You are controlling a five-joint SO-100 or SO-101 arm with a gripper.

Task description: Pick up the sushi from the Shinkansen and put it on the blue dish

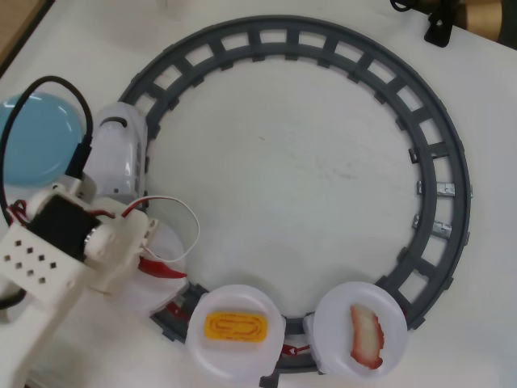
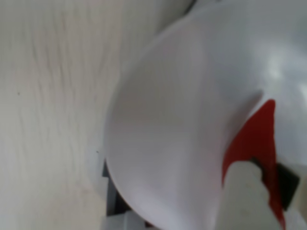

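I have the arm down over the first car behind the Shinkansen (image 1: 119, 149), at the lower left of the track loop (image 1: 420, 113) near the bench's left edge. In the wrist view the sushi (image 2: 254, 143) lies on that car's white plate (image 2: 163, 143), toward the plate's right side, and a pale fingertip (image 2: 244, 196) sits right on its lower end with a black part on the other side of it. That reads to me as the claw (image 2: 263, 184) straddling the red piece, but I cannot tell whether it has closed on it or merely brackets it (the frame is blurred and very close). In the overhead view only a sliver of red (image 1: 157, 267) shows beneath the arm.

My worries from here:
- The piece is flat and thin, so a grip on its tip alone could let it swing or slip out on the lift.
- If a finger presses into the plate, it could tip the plate or shove the car off the rail.
- The blue dish (image 1: 32, 137) sits at the bench's left edge, just left of the train's engine, partly under a black cable (image 1: 48, 85); a low sweep toward it could knock the train.
- The egg piece (image 1: 235, 326) and the pink streaked piece (image 1: 366, 336) ride the next two cars, well clear.
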